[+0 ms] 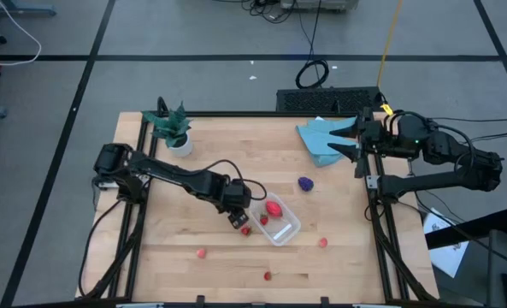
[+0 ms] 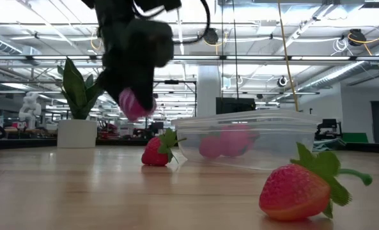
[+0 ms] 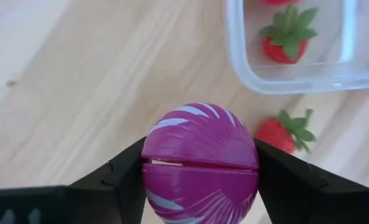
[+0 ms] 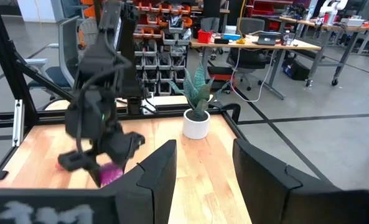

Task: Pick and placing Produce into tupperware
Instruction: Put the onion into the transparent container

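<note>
My left gripper (image 1: 236, 216) hangs over the table's middle, just left of the tupperware (image 1: 277, 222), and is shut on the magenta striped ball (image 3: 200, 163). The clear tub stands on the wood with a larger red piece (image 1: 274, 207) and a strawberry (image 3: 287, 40) inside. Another strawberry (image 3: 284, 132) lies on the table beside the tub's wall. Small berries lie on the near part of the table (image 1: 202, 252) (image 1: 268, 275) (image 1: 323, 242). The dark purple fruit (image 1: 305, 183) lies right of centre. My right gripper (image 4: 203, 168) waits open at the far right, by the blue cloth. My left gripper pinches the magenta striped ball between its two fingers (image 3: 119, 180), one on each opposite side (image 3: 150, 155). The fingers come from above, pointing down. The ball (image 2: 135, 105) is lifted clear of the table, beside the tub.
A potted plant (image 1: 172, 128) stands at the far left corner. A blue cloth (image 1: 326, 137) lies at the far right under my right arm. One strawberry (image 2: 298, 188) lies close to the low camera. Bare wood lies left of and near the tub.
</note>
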